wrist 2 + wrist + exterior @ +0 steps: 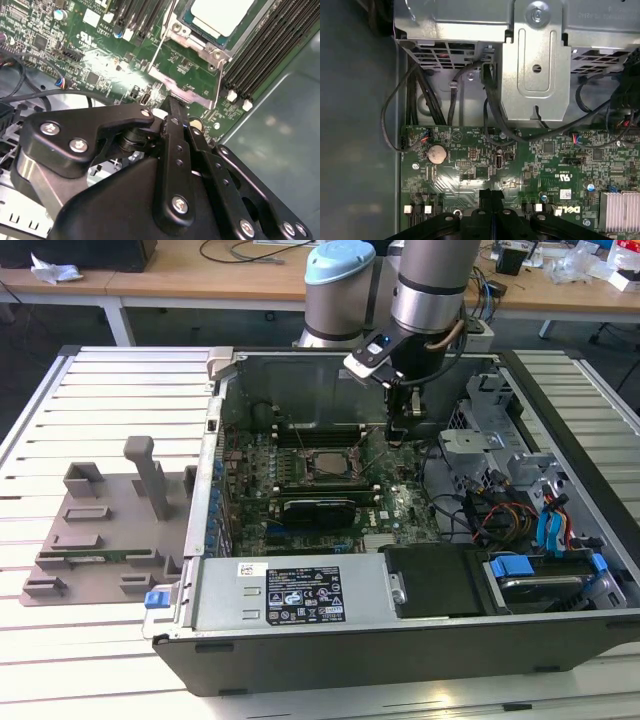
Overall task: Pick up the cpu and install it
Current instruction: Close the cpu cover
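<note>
Pointing straight down over the motherboard (400,505), the gripper (397,435) is held empty, fingers together, just beside the seated cpu (322,464).

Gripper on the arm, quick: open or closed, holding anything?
Gripper: closed, nothing visible in it; the shiny silver square cpu lies apart, in its metal socket.

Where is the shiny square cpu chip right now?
The cpu sits on the green motherboard, between the memory slots and the long black card; the gripper is beside it, toward the exterior view's right.
</note>
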`<state>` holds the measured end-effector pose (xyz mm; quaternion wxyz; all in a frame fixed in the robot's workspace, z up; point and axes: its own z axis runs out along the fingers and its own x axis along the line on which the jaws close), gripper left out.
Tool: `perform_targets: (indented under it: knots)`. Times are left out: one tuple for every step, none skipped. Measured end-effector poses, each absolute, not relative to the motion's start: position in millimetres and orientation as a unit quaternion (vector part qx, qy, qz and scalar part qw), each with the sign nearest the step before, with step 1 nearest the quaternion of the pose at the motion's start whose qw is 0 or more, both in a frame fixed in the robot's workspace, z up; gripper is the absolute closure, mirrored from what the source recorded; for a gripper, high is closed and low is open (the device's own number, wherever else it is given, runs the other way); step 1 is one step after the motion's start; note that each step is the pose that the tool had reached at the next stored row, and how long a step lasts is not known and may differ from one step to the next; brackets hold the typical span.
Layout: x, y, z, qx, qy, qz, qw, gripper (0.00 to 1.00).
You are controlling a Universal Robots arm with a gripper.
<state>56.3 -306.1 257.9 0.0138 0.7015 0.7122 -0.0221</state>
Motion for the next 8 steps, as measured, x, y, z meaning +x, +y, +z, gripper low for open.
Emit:
perform_targets:
  knots:
    - [55.6, -306.0, 257.7, 0.702, 0.712, -0.022, 0.014, 0.89]
    - [54.6, -306.0, 257.6, 0.702, 0.712, -0.022, 0.014, 0.89]
    - [53.3, -306.0, 257.6, 0.701, 0.712, -0.022, 0.014, 0.89]
    - [52.2, -306.1, 257.5, 0.702, 0.712, -0.022, 0.014, 0.89]
    - [51.2, -306.0, 257.5, 0.702, 0.712, -0.022, 0.014, 0.89]
    - [50.5, -306.0, 257.4, 0.702, 0.712, -0.022, 0.014, 0.89]
    - [50.1, -306.0, 257.4, 0.702, 0.712, -0.022, 0.014, 0.89]
    - [49.2, -306.0, 257.4, 0.702, 0.712, -0.022, 0.014, 0.89]
